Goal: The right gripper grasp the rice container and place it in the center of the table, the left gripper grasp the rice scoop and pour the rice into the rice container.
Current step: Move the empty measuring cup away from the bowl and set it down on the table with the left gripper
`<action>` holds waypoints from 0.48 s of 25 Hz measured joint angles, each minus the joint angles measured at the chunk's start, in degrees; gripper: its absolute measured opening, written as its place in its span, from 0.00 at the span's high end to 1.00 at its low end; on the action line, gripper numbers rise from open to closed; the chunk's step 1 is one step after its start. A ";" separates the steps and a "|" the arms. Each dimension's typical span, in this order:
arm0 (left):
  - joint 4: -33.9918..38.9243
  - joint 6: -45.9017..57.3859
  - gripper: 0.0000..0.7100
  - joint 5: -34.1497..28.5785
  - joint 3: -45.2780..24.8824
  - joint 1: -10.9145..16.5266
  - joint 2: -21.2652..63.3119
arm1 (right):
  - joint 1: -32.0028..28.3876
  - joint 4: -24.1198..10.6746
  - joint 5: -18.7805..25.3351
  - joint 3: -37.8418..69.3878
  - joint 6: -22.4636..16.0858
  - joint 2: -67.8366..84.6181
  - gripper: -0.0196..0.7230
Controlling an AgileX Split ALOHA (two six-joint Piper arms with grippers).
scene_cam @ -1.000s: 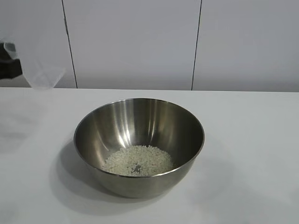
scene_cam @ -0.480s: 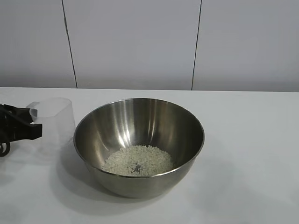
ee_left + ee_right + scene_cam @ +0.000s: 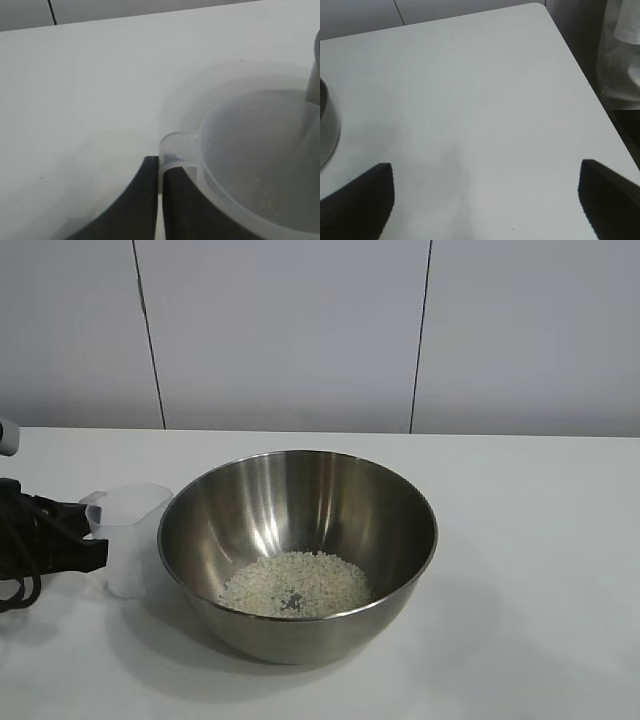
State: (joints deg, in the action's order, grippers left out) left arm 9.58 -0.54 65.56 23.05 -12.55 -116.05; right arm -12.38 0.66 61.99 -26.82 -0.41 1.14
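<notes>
Now rice scoop [image 3: 130, 540] upright, mouth up, beside rice container [image 3: 300, 550], left end effector [image 3: 95, 540] clamped on its handle.

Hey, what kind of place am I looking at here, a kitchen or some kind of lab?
Most likely a robot test bench, not a kitchen: a bare white table against plain white wall panels, with only a steel rice container holding rice, a clear rice scoop, and the black left gripper at its handle.
</notes>
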 joint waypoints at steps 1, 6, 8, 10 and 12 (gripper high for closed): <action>0.00 -0.06 0.86 0.12 -0.15 0.00 0.00 | 0.00 0.00 0.00 0.00 0.00 0.00 0.04; 0.00 -1.33 0.76 0.37 -1.67 0.00 0.00 | 0.00 0.00 0.00 0.00 0.00 0.00 0.04; -0.11 -3.30 0.69 0.38 -2.82 0.00 0.00 | 0.00 0.00 0.00 0.00 0.00 0.00 0.04; -0.10 -5.99 0.57 0.38 -4.11 0.00 0.00 | 0.00 0.00 0.00 0.00 0.00 0.00 0.04; -0.10 -7.32 0.40 0.38 -5.60 0.00 0.42 | 0.00 0.00 0.00 0.00 0.00 0.00 0.04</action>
State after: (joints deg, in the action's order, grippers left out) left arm 9.47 -7.86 65.94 17.45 -12.55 -115.63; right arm -12.38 0.66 61.99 -26.82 -0.41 1.14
